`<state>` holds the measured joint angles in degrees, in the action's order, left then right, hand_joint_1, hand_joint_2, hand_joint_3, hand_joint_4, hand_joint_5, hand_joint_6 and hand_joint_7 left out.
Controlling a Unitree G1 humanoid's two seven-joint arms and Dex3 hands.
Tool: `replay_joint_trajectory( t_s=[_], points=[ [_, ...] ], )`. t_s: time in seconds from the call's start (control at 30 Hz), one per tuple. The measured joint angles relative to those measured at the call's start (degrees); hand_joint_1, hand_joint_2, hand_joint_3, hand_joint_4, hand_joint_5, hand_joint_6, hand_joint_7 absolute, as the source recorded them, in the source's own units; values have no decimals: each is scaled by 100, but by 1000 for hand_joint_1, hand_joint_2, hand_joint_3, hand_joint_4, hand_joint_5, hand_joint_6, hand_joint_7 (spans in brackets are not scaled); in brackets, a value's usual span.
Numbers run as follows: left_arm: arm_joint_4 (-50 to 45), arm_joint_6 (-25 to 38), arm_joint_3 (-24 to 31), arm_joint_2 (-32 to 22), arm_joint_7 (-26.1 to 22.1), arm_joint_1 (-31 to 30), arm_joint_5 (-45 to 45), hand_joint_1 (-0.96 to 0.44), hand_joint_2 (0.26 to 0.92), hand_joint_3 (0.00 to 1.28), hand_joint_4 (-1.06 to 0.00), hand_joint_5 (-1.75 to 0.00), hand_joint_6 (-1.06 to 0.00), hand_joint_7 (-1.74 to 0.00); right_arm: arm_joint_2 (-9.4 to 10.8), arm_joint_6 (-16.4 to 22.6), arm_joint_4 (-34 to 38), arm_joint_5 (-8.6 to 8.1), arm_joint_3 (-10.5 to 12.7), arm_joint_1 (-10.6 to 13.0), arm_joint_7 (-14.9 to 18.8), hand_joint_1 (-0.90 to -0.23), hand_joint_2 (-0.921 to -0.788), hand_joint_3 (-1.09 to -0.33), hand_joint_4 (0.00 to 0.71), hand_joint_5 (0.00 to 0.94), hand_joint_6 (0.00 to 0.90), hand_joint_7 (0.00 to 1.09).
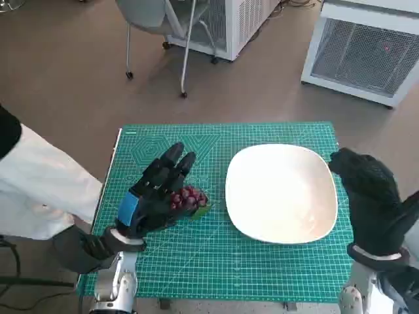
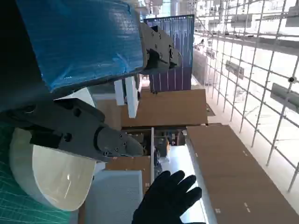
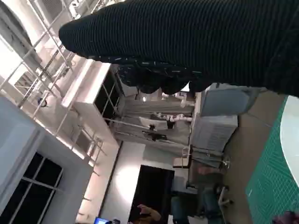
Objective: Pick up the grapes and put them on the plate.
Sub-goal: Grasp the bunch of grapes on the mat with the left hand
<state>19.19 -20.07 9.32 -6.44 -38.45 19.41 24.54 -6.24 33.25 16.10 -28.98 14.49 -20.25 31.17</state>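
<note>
Grapes [image 1: 189, 199] lie on the green mat [image 1: 216, 261] just left of the plate [image 1: 281, 193], beside the left robot hand [image 1: 157, 193], whose fingers point past them; whether it grips them is unclear. Right robot hand [image 1: 370, 196] hovers beside the plate, holding nothing, fingers loosely apart.

Green cutting mat [image 1: 262, 261], wheeled chair [image 1: 157, 26], perhaps white cabinets [image 1: 366, 49].

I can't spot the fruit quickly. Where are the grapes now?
In the head view, the grapes lie on the green mat, beside the left hand, left of the plate.
</note>
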Motion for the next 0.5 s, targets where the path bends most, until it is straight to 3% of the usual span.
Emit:
replay_joint_trajectory(
  t_s=[0.5],
  points=[
    [-14, 3, -2, -2, 31, -26, 0, -91, 921, 86, -244, -2, -345, -57, 0, 36, -28, 21, -1, 4, 0, -411, -921, -569, 636, 80, 266, 799]
  ],
)
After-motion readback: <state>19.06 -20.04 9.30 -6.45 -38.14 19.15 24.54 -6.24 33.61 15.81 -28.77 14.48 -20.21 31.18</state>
